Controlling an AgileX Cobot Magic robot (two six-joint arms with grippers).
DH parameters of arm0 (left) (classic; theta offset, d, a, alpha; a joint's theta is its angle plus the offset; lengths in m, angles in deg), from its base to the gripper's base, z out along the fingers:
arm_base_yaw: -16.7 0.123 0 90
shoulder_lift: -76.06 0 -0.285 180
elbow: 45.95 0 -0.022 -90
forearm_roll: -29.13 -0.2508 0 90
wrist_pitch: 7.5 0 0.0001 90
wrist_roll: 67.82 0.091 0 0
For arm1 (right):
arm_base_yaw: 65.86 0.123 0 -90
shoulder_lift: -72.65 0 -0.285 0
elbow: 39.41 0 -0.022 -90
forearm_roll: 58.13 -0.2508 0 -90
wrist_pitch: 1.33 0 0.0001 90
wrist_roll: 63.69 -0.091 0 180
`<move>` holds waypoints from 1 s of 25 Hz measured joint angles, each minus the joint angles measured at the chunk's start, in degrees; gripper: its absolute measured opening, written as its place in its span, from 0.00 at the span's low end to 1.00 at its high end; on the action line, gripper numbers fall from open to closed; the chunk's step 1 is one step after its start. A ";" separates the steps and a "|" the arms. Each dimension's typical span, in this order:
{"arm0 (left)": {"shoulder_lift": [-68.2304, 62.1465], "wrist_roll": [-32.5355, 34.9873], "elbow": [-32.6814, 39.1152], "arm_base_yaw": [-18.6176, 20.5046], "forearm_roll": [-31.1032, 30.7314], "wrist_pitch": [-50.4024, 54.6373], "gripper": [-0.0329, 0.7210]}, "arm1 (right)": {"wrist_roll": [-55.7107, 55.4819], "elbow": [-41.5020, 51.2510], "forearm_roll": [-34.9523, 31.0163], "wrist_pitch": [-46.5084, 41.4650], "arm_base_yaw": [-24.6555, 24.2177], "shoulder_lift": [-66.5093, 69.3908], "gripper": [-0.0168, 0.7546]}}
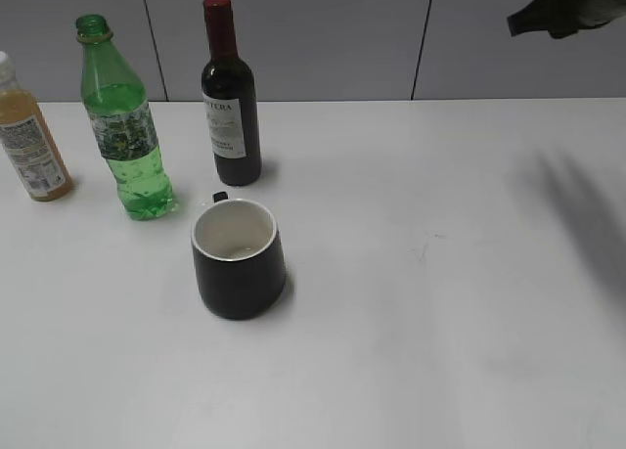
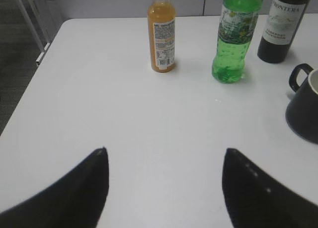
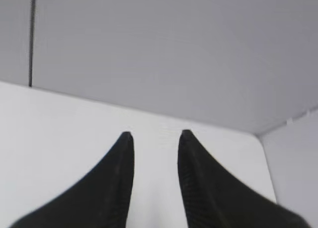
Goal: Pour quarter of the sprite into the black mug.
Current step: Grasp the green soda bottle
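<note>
While 3 bottles stand in a row at the back left of my white bench [image 1: 411, 302], the sprite [image 1: 123, 126] is the middle one, upright and capped, with the orange juice bottle [image 1: 29, 141] to its left and the dark wine bottle [image 1: 230, 102] to its right. Just in front of the wine sits the black mug [image 1: 238, 258], upright, its white inside showing. My left pincer [image 2: 164, 153] hovers released, jaws spread wide, well short of the sprite, with bare bench between. My right pincer [image 3: 155, 136] is raised far to the right, jaws parted a little, gripping nothing, well apart from both.
</note>
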 joint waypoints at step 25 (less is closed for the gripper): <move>0.00 0.00 0.00 0.00 0.00 0.00 0.76 | 45.01 -9.99 -56.70 -47.66 -6.43 -15.33 0.79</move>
